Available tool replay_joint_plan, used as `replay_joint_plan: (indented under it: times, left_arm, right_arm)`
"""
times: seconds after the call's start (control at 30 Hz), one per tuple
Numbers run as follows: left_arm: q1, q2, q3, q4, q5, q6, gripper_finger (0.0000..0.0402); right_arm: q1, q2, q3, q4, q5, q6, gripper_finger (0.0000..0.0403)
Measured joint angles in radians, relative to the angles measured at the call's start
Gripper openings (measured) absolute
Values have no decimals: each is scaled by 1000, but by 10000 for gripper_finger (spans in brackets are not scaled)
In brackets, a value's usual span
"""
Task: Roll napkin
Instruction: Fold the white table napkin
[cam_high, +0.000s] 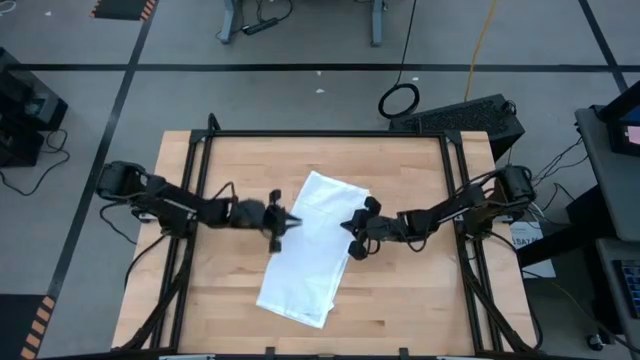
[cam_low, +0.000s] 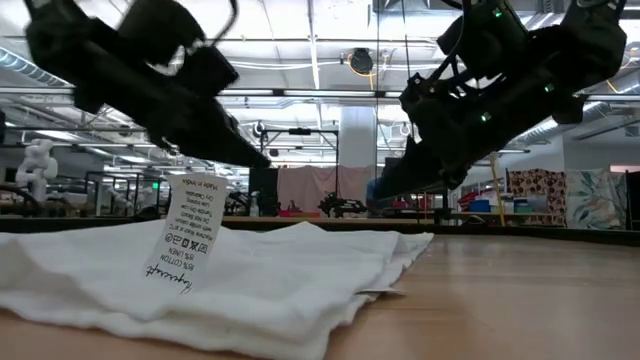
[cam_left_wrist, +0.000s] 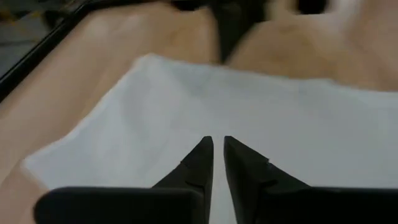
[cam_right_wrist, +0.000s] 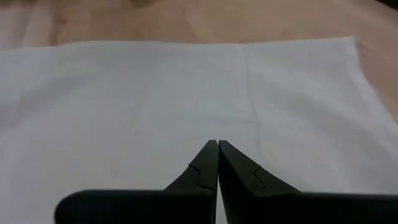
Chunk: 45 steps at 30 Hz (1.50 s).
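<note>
The white napkin (cam_high: 312, 250) lies flat on the wooden table as a long folded strip, slanting from the far middle toward the near edge. In the low view it (cam_low: 260, 285) lies in soft layers with a care label (cam_low: 186, 232) standing up from it. My left gripper (cam_high: 283, 228) hovers at the strip's left long edge; its fingers (cam_left_wrist: 217, 142) are shut with only a thin slit between them. My right gripper (cam_high: 350, 238) hovers at the right long edge, shut (cam_right_wrist: 217, 143). In the low view both hang clear above the cloth.
A black metal frame (cam_high: 330, 134) runs around the table's far and side edges. Bare wood (cam_high: 410, 300) lies to the napkin's right and left. Beyond the far edge are a black box and cables on the floor.
</note>
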Motion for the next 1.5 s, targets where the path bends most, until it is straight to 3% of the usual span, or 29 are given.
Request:
replay_joint_plan:
  times: [0.13,0.3,0.53,0.8,0.93,1.03,1.27,1.5]
  left_arm:
    - [116,51,10,-3,71,24,8]
    - [179,152,30,-1,142,20,10]
    - [261,266,32,3,-3,-12,4]
    - [330,264,32,-16,-118,-136,3]
    - [322,264,31,-21,-119,-285,3]
    - [284,264,31,-8,-58,-355,3]
    - [183,189,28,-24,8,-454,2]
    - [128,70,28,-201,-203,-480,2]
  right_arm:
    - [6,103,0,142,-5,-52,4]
    - [-11,222,1,311,0,-57,4]
    - [-58,281,5,337,3,-54,4]
    - [-84,169,8,392,4,-253,4]
    - [-104,115,7,385,5,-315,4]
    - [-117,110,7,357,3,-346,4]
    - [-138,112,6,240,-41,-267,4]
    - [-131,161,7,206,-120,-175,4]
